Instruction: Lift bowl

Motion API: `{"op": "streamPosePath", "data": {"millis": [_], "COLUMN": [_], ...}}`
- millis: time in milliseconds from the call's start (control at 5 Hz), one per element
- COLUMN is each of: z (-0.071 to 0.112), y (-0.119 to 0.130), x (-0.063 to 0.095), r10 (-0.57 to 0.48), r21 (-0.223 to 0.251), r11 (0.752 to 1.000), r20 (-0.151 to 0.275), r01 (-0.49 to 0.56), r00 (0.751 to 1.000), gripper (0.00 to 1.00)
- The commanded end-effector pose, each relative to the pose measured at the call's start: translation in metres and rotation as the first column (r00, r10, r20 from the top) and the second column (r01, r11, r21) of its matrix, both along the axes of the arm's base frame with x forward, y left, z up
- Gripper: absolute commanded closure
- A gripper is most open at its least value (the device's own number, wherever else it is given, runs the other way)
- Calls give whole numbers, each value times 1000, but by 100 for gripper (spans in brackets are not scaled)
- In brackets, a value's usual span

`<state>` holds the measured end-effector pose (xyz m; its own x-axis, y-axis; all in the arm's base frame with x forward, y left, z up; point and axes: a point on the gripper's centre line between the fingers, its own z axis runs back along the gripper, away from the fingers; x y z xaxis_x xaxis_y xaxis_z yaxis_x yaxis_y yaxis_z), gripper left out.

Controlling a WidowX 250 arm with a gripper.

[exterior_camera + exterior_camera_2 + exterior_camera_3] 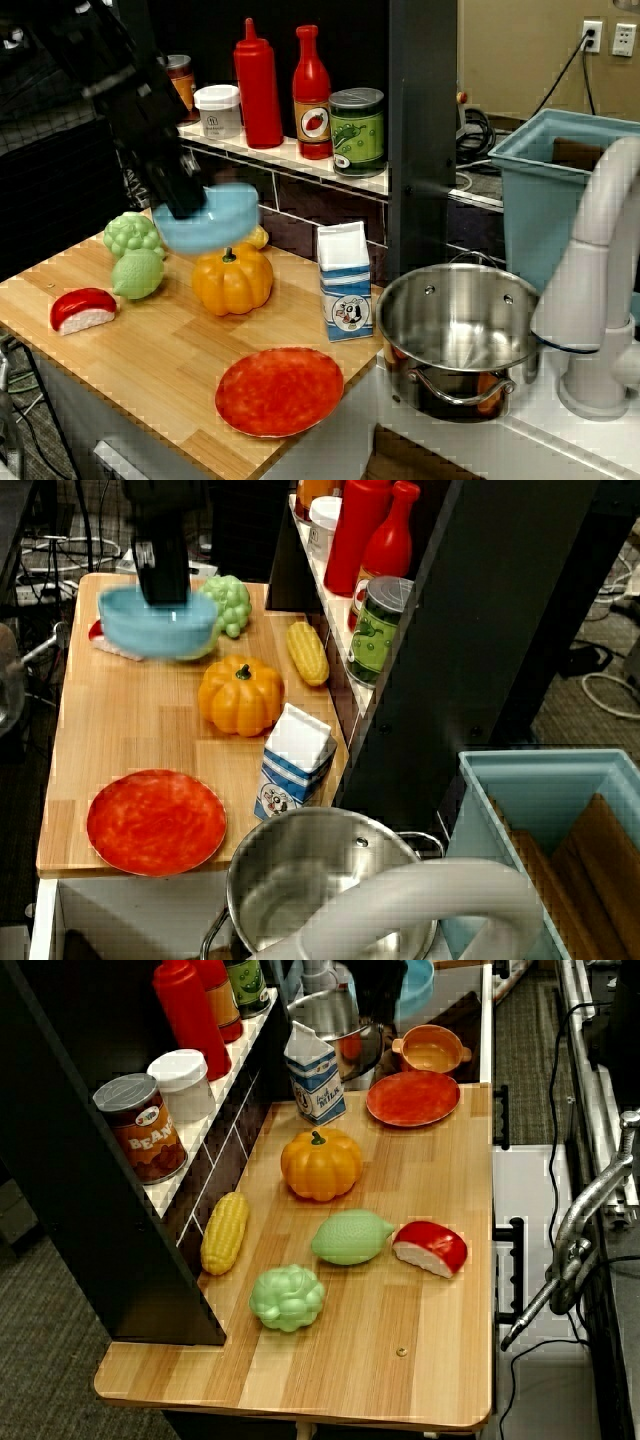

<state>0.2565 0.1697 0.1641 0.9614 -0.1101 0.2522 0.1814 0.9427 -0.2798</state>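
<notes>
While airborne in the hand (185, 195), bowl (208, 220) above wooden counter (150, 360).

Light-blue bowl (208, 218), orange pumpkin (232, 281), seemingly mottled red-orange plate (280, 391).

Front view low, oblique; side view high over pot (320, 880); opposite-end view high. All share countertop (420, 1330).

Even bright indoor light, glare inside the steel pot (455, 320), motion blur on the bowl (207, 218) left of it
</notes>
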Motion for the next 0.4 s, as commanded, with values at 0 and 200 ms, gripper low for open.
{"op": "streamPosePath", "data": {"millis": [0, 200], "z": [70, 82], "y": [18, 27], "x": [-11, -15], "r10": [-5, -1], "r21": [-17, -34], "r11": [1000, 999], "r20": [100, 102], "r01": [7, 4], "r00": [995, 995], "gripper": [100, 100]}}
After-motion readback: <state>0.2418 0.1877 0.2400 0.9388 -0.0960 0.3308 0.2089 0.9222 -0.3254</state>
